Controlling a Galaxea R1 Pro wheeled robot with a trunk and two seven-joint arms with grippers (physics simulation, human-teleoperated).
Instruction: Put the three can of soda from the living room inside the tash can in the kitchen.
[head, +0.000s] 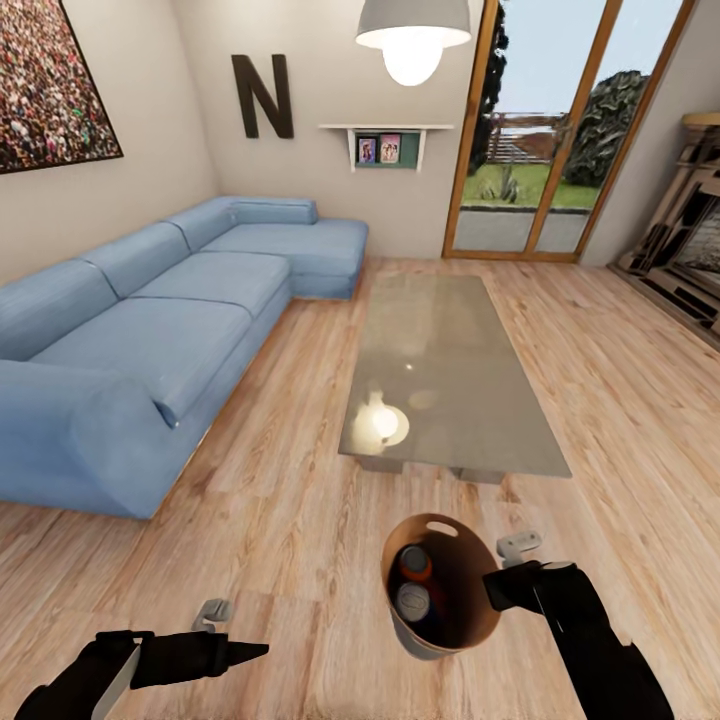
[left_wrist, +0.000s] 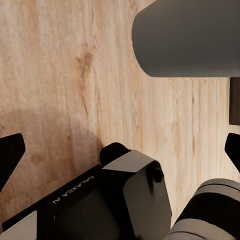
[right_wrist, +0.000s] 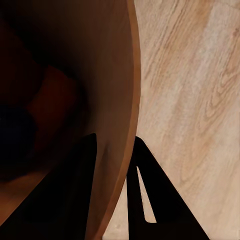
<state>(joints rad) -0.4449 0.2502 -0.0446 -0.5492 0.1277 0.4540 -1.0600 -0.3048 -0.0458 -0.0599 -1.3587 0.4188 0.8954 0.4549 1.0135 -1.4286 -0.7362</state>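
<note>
The tash can (head: 432, 645) hangs above the wood floor in front of me, pale grey outside and copper-brown inside. My right gripper (head: 497, 588) is shut on its rim; in the right wrist view its fingers (right_wrist: 75, 190) pinch the tash can's wall (right_wrist: 107, 65) from both sides. Inside lie an orange can of soda (head: 414, 563) and a darker one with a grey end (head: 413, 603); the wrist view shows them dimly as an orange shape (right_wrist: 52, 100) and a dark one (right_wrist: 15, 130). My left gripper (head: 250, 652) is open and empty, low at the left.
A long blue corner sofa (head: 150, 330) runs along the left wall. A low glass table (head: 445, 370) stands straight ahead, wood-framed glass doors (head: 560, 150) lie beyond it, and a brick chimney (head: 690, 240) is at the right. Wood floor lies between sofa and table.
</note>
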